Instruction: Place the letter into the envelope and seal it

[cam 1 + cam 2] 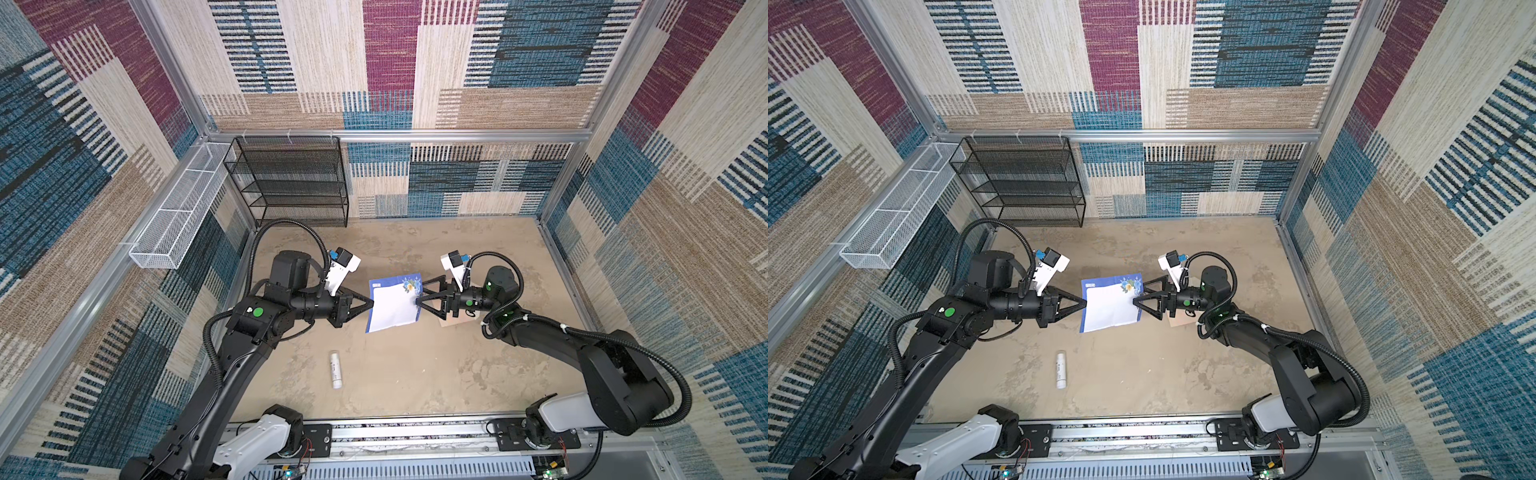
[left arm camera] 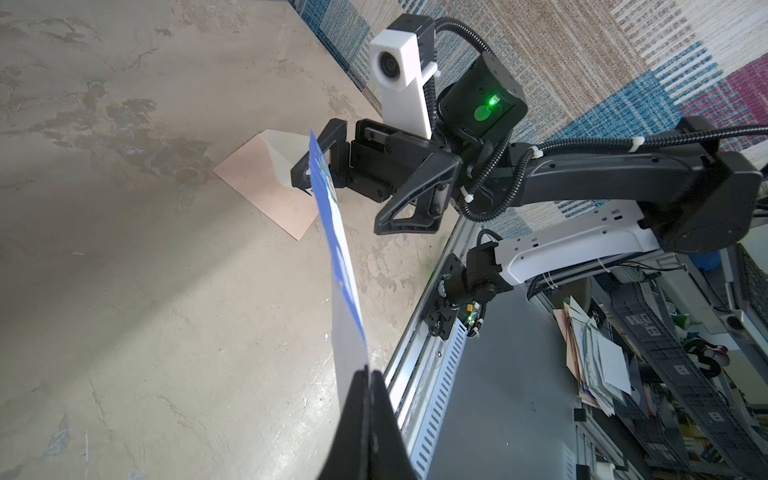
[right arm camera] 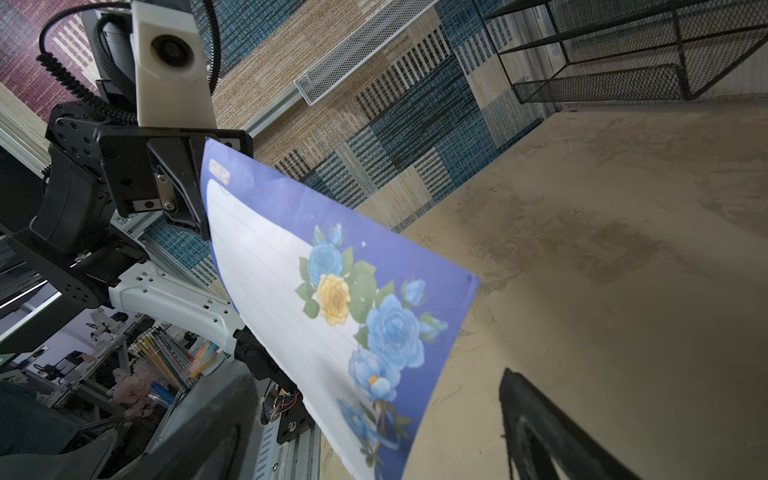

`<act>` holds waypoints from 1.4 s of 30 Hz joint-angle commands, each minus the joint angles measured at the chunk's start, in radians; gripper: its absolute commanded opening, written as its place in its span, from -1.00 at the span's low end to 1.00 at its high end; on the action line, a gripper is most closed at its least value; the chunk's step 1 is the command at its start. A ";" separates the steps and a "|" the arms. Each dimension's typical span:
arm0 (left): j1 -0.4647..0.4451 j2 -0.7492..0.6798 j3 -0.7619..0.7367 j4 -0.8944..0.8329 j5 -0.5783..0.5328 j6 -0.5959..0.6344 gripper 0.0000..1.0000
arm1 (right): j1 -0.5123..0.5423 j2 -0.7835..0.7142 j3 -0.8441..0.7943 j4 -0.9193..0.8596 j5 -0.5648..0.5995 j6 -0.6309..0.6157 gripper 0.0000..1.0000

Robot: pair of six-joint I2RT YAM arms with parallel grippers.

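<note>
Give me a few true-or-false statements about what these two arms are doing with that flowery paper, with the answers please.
1. The left tool pinches the letter and holds it up in the air. True.
2. The right tool is clamped shut on the letter. False: its jaws stand open at the letter's edge.
3. The letter is inside the envelope. False: the envelope lies apart on the table, flap open.
4. A white tube lies on the table. True.

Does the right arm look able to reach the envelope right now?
Probably yes: the right gripper stands open and empty, the envelope lies uncovered beneath it, and the left gripper holds the letter.
</note>
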 commanded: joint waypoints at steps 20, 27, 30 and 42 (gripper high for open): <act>-0.001 0.036 -0.054 0.126 0.039 -0.024 -1.00 | 0.007 -0.036 0.039 0.022 -0.108 0.064 -0.39; 0.002 0.028 -0.057 0.120 0.030 -0.014 -1.00 | 0.005 -0.077 0.030 -0.054 -0.085 0.023 0.29; 0.004 0.028 -0.060 0.120 0.033 -0.014 -1.00 | 0.005 -0.074 0.034 -0.067 -0.090 0.020 0.25; 0.005 0.042 -0.071 0.144 0.048 -0.030 -1.00 | 0.005 -0.065 0.065 -0.132 -0.090 0.000 -0.77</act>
